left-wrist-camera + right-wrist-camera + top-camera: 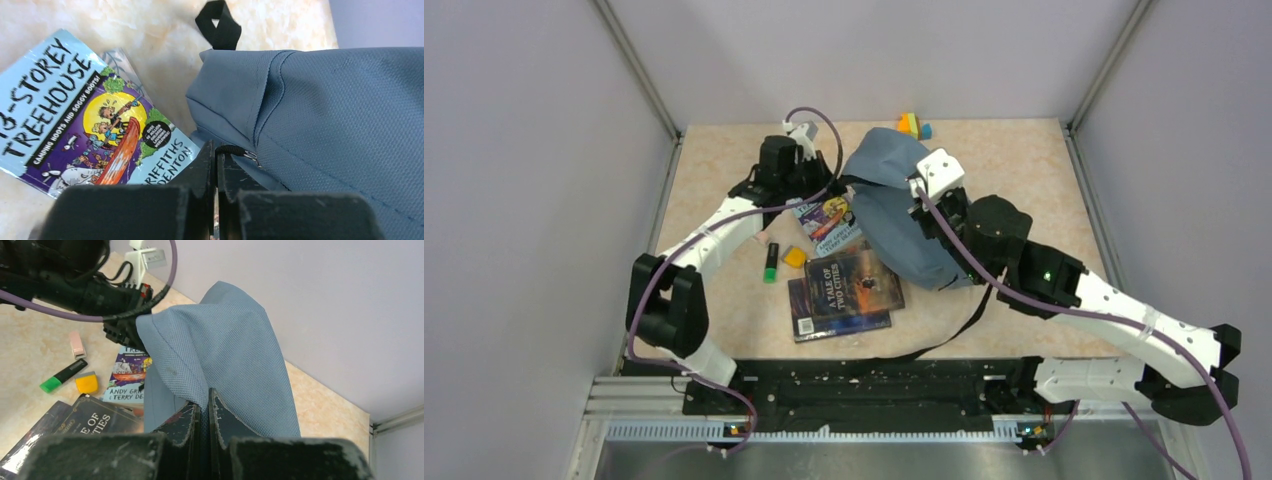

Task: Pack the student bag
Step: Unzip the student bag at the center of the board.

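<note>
Two-arm hold on the bag point(894, 215), which is held up over the table point(1024, 200), its strap point(954, 325) trailing from it toward the arms. The left gripper point(216, 150) is clenching at the bag's left edge, its tips meeting just where the zip pull point(239, 151) is emerging. It is probably pinching the pull's cord so as to run the zip open. The right gripper point(207, 402) is clamping a raised fold of fabric on the bag's right side, apparently keeping the cloth taut so that the zip has something to pull against. Items are waiting left of the bag and on its near side. The Treehouse book point(75, 115) is lying with one corner at or under the bag's left edge. The Two Cities book point(849, 285) is resting on a second volume, with a green highlighter point(770, 263) and a yellow piece point(795, 257) farther left of the bag. A coloured block point(912, 125) is sitting behind the bag. Nothing is showing inside the bag, so packing is judged as barely begun
</note>
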You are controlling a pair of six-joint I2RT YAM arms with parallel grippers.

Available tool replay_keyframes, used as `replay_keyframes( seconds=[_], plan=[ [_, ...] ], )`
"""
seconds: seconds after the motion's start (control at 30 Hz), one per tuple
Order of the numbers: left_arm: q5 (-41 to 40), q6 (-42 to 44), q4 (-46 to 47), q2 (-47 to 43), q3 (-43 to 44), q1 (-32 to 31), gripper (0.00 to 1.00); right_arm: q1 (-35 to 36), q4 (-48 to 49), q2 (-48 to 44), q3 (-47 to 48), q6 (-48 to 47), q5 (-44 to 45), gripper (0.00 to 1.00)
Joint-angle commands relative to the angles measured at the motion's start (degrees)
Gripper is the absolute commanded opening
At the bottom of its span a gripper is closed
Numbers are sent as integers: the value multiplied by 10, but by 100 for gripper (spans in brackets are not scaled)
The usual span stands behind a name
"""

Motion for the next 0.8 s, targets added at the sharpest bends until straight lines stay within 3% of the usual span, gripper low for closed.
replay_keyframes(
  seconds=[0.0, 0.37, 0.4, 0.5, 0.57, 0.7, 0.77],
  plan=[
    [-19, -7, -26, 36, 9, 11, 0, 2, 103, -40, 23, 9, -2, 0],
    [-55, 25, -19, 6, 9, 6, 0, 3, 98, -38, 18, 5, 20, 0],
    [-65, 32, -19, -5, 9, 6, 3, 3, 96, -37, 15, 4, 29, 0],
    [-115, 57, -20, -55, 7, 6, 37, 3, 89, -33, 4, 4, 54, 2],
    [-163, 77, -16, -100, -1, 6, 55, 3, 78, -31, -4, 7, 68, 16],
    [-233, 94, -1, -204, -27, 7, 72, 3, 63, -35, -16, 15, 90, 47],
    [-203, 95, 19, -245, -46, 5, 81, 3, 47, -36, -15, 22, 88, 53]
  ],
)
